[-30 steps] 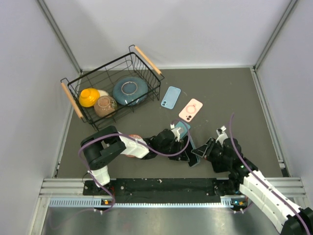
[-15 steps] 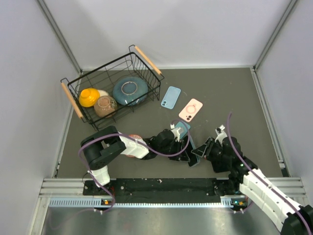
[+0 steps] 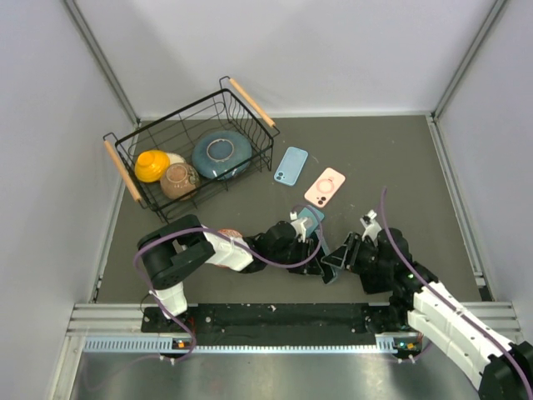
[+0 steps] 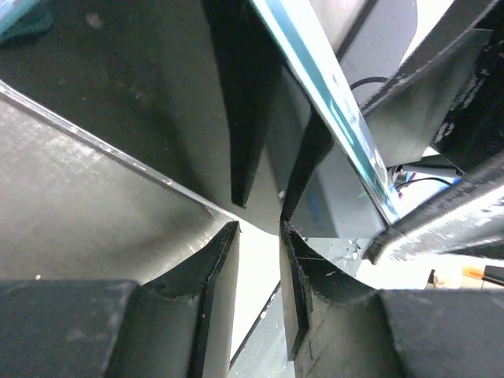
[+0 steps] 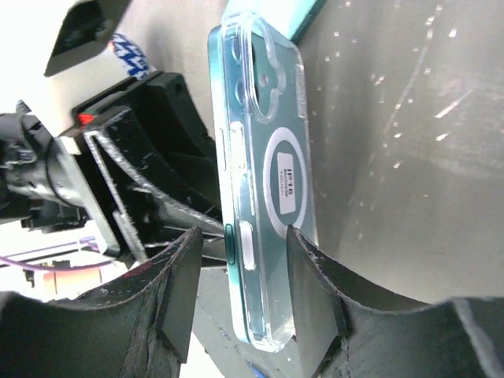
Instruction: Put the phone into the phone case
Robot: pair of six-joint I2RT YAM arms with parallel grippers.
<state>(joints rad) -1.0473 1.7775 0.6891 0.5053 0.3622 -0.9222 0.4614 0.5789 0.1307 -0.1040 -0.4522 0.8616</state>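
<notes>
- where's the phone (image 5: 264,197)?
- it's teal and already inside a clear case (image 5: 224,118). it's up on edge at the lower middle of the overhead view, between the two arms' tips.
- the right pincer (image 5: 244,232)?
- spread, one finger on each side of the phone's near end, with a gap on the left side.
- the left pincer (image 4: 257,226)?
- its fingers sit close together against a glossy face. i cannot tell if it pinches anything.
- what else is on the counter (image 3: 400,167)?
- a blue slab (image 3: 291,165) and a pink case (image 3: 325,187) lie flat higher up, and a basket (image 3: 125,158) sits upper left.
</notes>
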